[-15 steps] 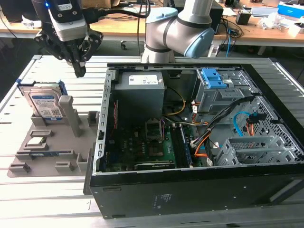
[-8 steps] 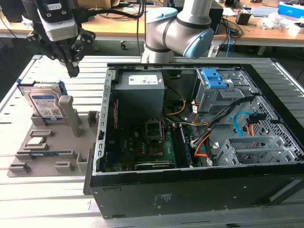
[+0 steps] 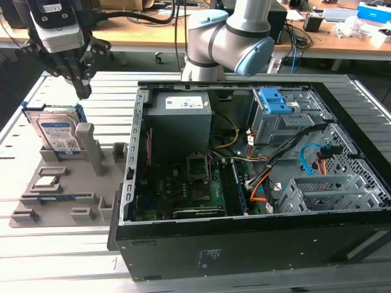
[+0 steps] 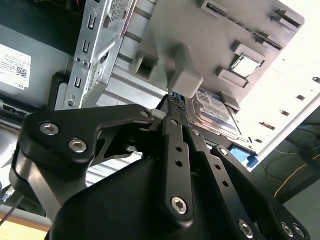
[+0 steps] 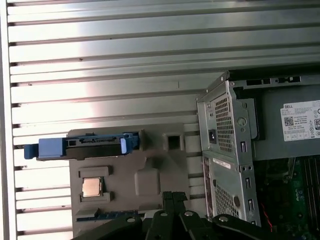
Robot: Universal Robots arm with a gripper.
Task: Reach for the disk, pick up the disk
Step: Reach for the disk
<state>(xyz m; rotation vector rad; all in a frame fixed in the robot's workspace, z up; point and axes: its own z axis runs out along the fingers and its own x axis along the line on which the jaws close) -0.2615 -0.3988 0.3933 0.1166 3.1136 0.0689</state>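
1. Ribbed metal table (image 3: 55,256) carries a grey holder tray (image 3: 79,183) at the exterior view's left; an open computer case (image 3: 244,256) spans centre and right.
2. Tray: the disk (image 3: 58,134) stands on edge in a rear slot, label towards the camera; a small square chip (image 3: 46,181) lies flat in a pocket nearer the lower left.
3. Case: a grey box with white sticker (image 3: 177,119) upper left; a circuit board (image 3: 183,189) below it; a blue bracket (image 3: 275,101) upper right.
4. Gripper (image 3: 82,90) hangs in the frame's upper left, above the disk and clear of it; its fingers look pressed together, holding nothing.
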